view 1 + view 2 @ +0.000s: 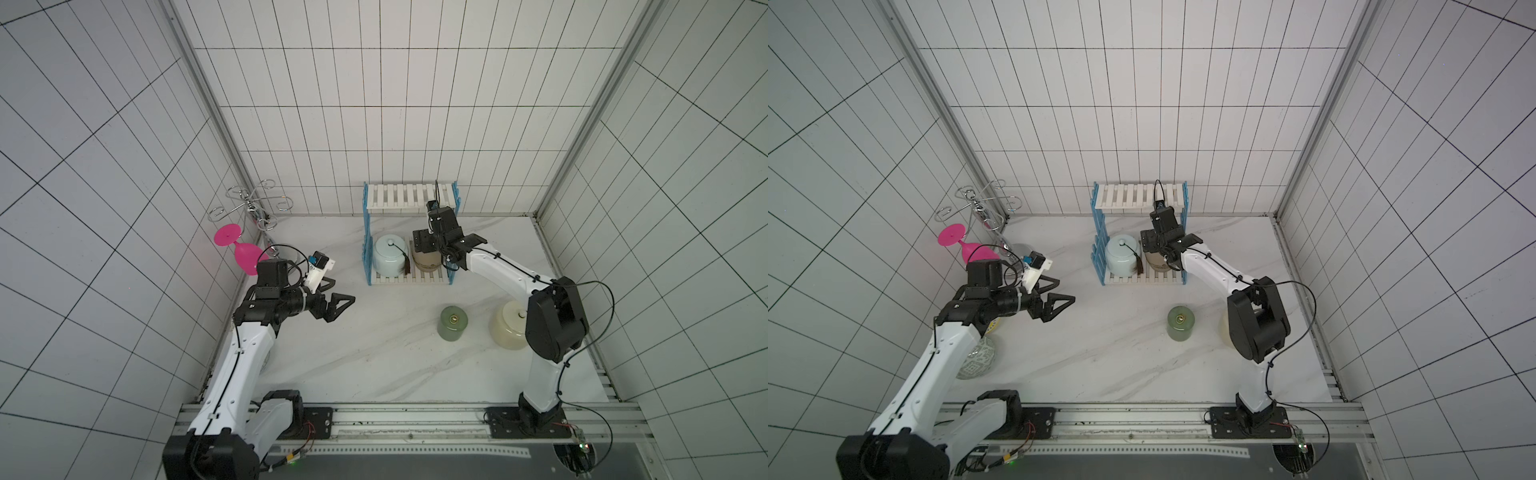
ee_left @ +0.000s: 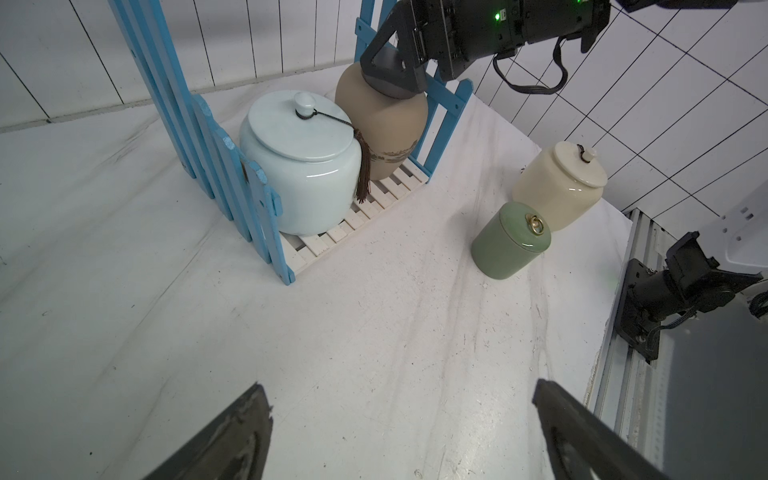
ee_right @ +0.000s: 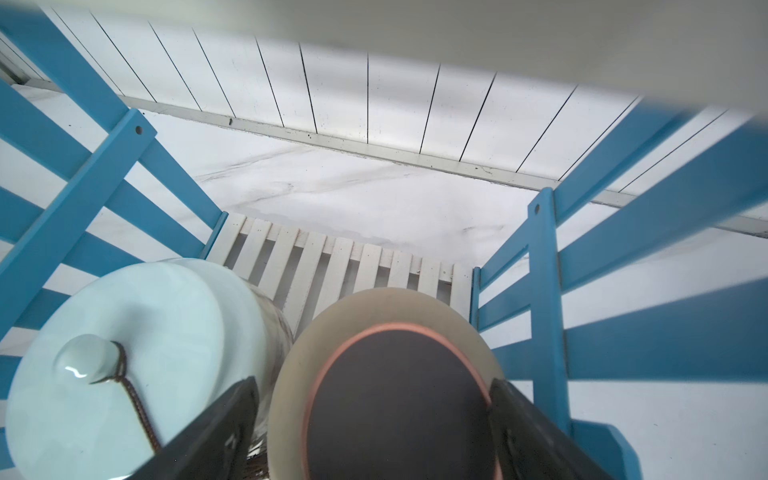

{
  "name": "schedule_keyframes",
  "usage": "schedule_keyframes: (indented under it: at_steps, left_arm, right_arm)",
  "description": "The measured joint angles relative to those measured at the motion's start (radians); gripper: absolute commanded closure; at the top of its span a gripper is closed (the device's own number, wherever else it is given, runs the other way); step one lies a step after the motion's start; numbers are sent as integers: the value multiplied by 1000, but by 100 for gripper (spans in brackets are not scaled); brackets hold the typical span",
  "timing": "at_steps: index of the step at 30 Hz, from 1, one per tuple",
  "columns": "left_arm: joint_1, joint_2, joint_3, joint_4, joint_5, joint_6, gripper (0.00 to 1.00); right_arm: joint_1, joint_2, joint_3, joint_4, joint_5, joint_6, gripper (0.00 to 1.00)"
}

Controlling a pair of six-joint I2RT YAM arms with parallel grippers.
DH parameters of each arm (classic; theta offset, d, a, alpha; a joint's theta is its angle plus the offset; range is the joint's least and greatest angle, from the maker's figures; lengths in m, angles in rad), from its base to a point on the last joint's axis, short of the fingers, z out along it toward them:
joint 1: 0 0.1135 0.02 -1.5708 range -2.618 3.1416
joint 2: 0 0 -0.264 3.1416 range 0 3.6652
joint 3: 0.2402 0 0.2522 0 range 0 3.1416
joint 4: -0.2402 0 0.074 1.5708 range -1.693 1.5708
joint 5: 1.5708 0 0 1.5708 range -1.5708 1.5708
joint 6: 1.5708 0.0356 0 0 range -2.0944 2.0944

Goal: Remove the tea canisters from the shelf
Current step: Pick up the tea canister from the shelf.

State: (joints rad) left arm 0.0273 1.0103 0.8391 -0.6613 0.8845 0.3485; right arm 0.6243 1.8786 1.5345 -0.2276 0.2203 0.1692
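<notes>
Both top views are showing the tan-brown jar [image 1: 424,262] and pale-blue jar [image 1: 388,257] standing upright, long axes vertical and lids up. They are sitting side by side on the lower tier of the shelf [image 1: 409,195] at frame centre. The sage-green cylinder [image 1: 452,324] and cream jar [image 1: 505,332] are standing upright at lower right on the white, grey-veined counter [image 1: 353,365], with white tiled walls [image 1: 374,124] closing it in. The right pincer [image 3: 372,383] is straddling the tan-brown jar's dark lid, spread wide. The left pincer [image 1: 338,291] is hanging wide open at centre left, well apart.

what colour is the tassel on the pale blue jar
Dark brown tassel, clearest in left wrist view.
</notes>
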Motion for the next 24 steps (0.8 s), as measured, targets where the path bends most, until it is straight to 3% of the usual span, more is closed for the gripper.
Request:
schedule_keyframes:
  at_steps: [13, 24]
  left_arm:
    - [0, 0, -4, 6, 0, 0, 1]
    - [0, 0, -4, 8, 0, 0, 1]
  right_arm:
    - [0, -8, -45, -9, 48, 16, 10]
    - [0, -6, -48, -9, 25, 41, 19]
